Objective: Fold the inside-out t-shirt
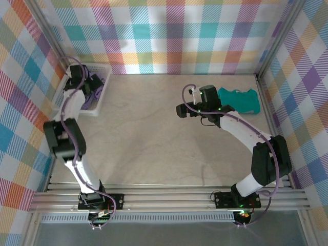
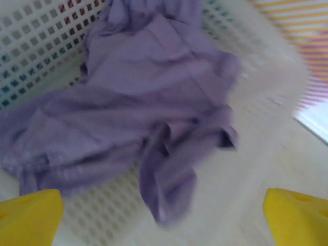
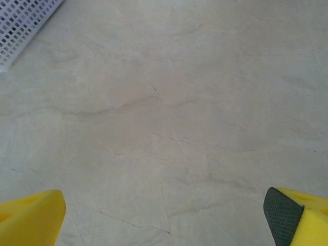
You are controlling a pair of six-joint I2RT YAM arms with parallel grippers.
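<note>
The inside-out t-shirt is a lavender-purple heap, crumpled in a white mesh basket. One loose flap of it hangs toward the basket's floor. In the top view a bit of the t-shirt shows in the basket at the far left. My left gripper hovers open just above the heap, its yellow fingertips wide apart and holding nothing. It reaches into the basket in the top view too, left gripper. My right gripper hangs open over bare table right of centre, with nothing between its fingertips.
A smaller teal folded garment lies at the far right of the table, behind the right arm. A basket corner shows at the upper left of the right wrist view. Plaid walls close in the back and sides.
</note>
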